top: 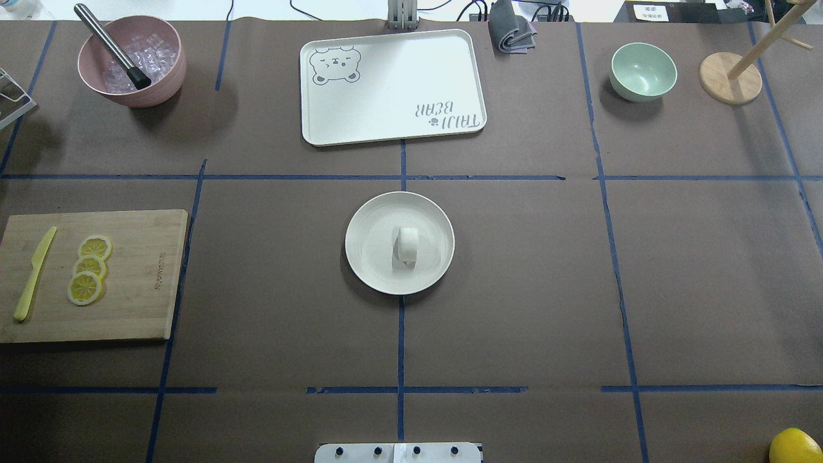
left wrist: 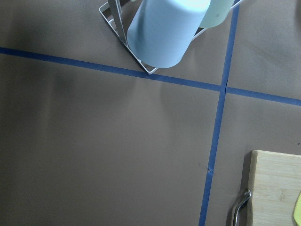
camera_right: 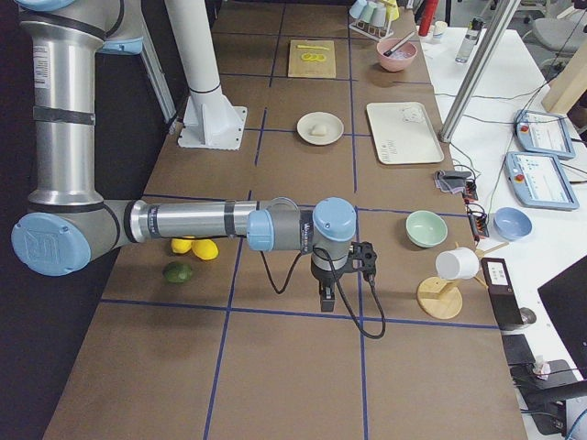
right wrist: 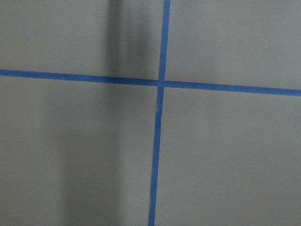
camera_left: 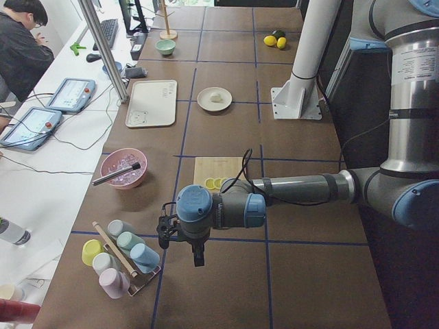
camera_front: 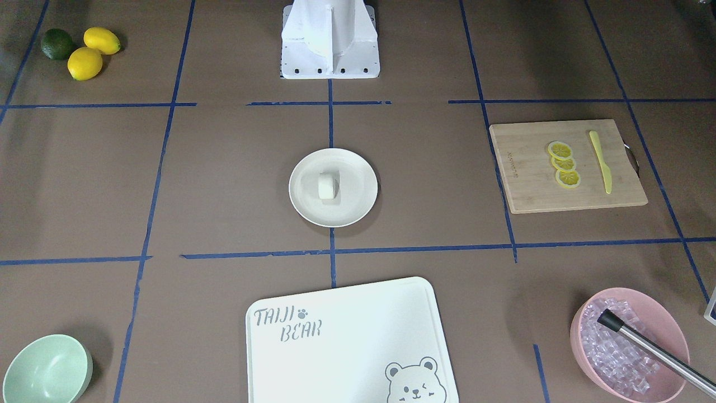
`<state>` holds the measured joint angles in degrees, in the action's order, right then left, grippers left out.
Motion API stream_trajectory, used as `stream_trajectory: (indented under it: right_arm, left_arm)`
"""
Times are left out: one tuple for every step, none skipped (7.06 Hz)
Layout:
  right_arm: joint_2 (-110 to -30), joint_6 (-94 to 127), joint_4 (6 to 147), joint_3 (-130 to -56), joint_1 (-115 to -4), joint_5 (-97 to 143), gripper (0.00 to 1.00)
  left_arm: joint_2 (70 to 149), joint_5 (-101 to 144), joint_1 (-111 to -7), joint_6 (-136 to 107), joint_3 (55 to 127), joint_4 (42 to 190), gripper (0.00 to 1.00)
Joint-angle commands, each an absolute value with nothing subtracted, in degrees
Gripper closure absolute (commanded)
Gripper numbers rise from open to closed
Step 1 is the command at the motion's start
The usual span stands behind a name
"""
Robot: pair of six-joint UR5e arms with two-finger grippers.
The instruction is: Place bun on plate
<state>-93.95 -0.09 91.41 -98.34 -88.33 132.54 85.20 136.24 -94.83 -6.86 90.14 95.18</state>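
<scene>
The small white bun rests on the middle of the round cream plate, at the table's centre. The overhead view shows the bun lying on its side within the plate's rim. No gripper touches either. My left gripper hangs over the table's left end near a cup rack, far from the plate. My right gripper hangs over the right end, also far from the plate. Both show only in side views, so I cannot tell whether they are open or shut.
A wooden cutting board holds three lemon slices and a yellow knife. A bear-print board, a pink bowl of ice, a mint bowl, a wooden stand and a cup rack line the far edge and ends.
</scene>
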Motion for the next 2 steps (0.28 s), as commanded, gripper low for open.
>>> stream_trajectory:
  right_arm:
    - [-94.0,-0.1,91.4,-98.4,-88.3,132.5,0.00]
    - [-94.0,-0.1,91.4,-98.4,-88.3,132.5,0.00]
  left_arm:
    - [85.2,136.2,-94.8,-6.9,90.2,95.2,0.00]
    - [85.2,136.2,-94.8,-6.9,90.2,95.2,0.00]
